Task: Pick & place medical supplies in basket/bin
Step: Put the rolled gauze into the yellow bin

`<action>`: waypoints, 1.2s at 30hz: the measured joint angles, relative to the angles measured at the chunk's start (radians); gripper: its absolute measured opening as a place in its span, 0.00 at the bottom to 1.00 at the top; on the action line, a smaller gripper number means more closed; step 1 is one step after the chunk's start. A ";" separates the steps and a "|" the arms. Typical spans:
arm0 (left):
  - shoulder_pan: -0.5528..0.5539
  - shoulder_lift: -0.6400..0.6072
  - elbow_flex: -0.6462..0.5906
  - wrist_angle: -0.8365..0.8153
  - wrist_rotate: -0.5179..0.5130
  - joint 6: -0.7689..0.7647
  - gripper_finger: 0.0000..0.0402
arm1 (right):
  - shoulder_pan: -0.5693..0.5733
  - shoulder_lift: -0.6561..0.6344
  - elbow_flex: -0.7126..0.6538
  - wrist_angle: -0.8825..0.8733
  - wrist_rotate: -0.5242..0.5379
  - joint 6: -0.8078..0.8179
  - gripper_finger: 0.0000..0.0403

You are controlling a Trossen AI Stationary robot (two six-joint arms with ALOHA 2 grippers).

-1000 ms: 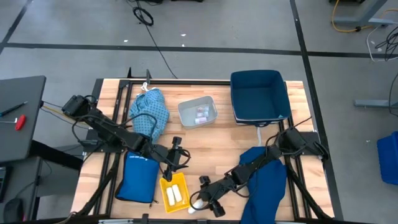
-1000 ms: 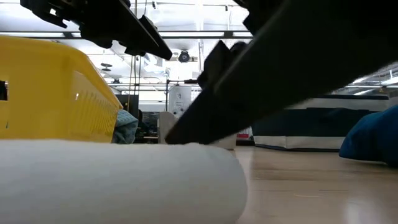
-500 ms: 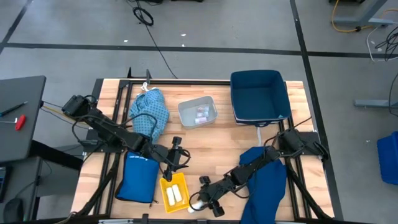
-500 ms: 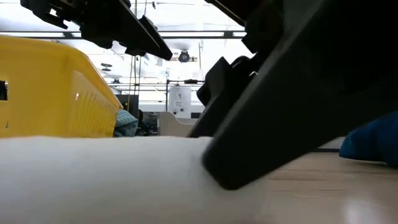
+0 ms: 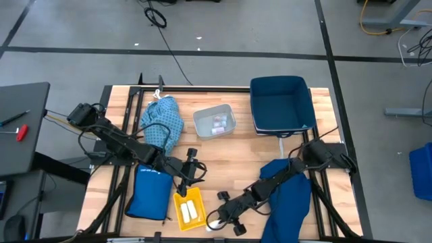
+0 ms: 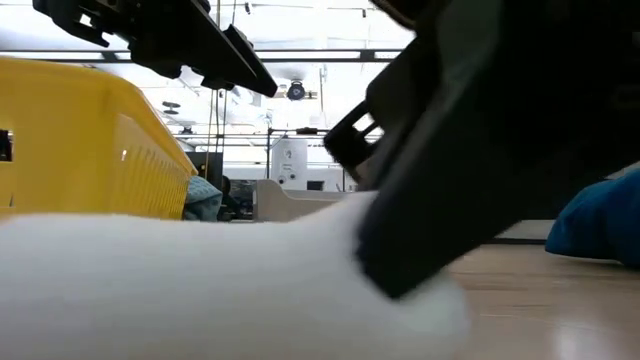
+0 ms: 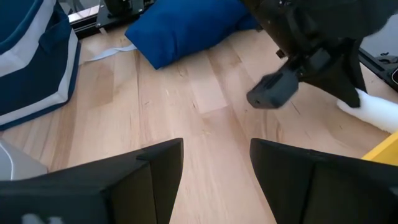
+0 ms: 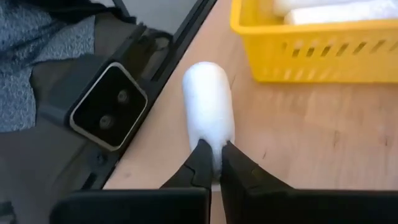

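A white roll (image 8: 208, 115) lies on the wood at the table's near edge, just right of the yellow basket (image 5: 190, 208), which holds two more white rolls. My right gripper (image 5: 219, 219) is shut on the roll's end. My left gripper (image 5: 190, 175) hangs open above the basket's far end, touching nothing. The navy cloth (image 5: 291, 202) lies heaped under my right arm. The light blue patterned cloth (image 5: 163, 121) rests at the far left. In the low view the roll (image 6: 180, 290) fills the foreground. My right gripper pinches the roll's end nearest it (image 8: 212, 149) between its two fingertips (image 8: 200, 163). The fingers slant down from the table's right and lie along the roll. The soft end is squeezed narrow between them. The roll lies on the table.
A clear bin (image 5: 214, 122) with small vials and a navy bin (image 5: 281, 104) stand at the far side. A bright blue pouch (image 5: 150, 194) lies left of the basket. A black camera block (image 8: 106, 102) sits at the table's near edge beside the roll.
My right gripper has shut on the white roll's end, its fingers coming down onto it without travelling across the table. The roll stays on the table.
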 joint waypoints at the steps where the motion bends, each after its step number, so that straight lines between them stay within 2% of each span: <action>1: 0.000 0.000 0.000 0.000 0.000 0.000 0.48 | 0.000 -0.014 0.000 -0.026 0.012 0.001 0.02; 15: 0.000 0.001 0.000 0.022 0.003 0.019 0.48 | 0.004 -0.330 -0.001 -0.315 0.197 -0.089 0.02; 20: -0.002 0.001 0.000 0.110 0.023 0.054 0.48 | 0.001 -0.395 -0.002 -0.321 0.309 -0.171 0.02; 26: -0.002 0.001 0.000 0.273 0.056 0.112 0.48 | -0.004 -0.405 -0.003 -0.238 0.554 -0.304 0.02; 36: 0.015 0.001 0.001 0.384 0.067 0.186 0.48 | -0.013 -0.406 -0.003 0.024 0.709 -0.565 0.02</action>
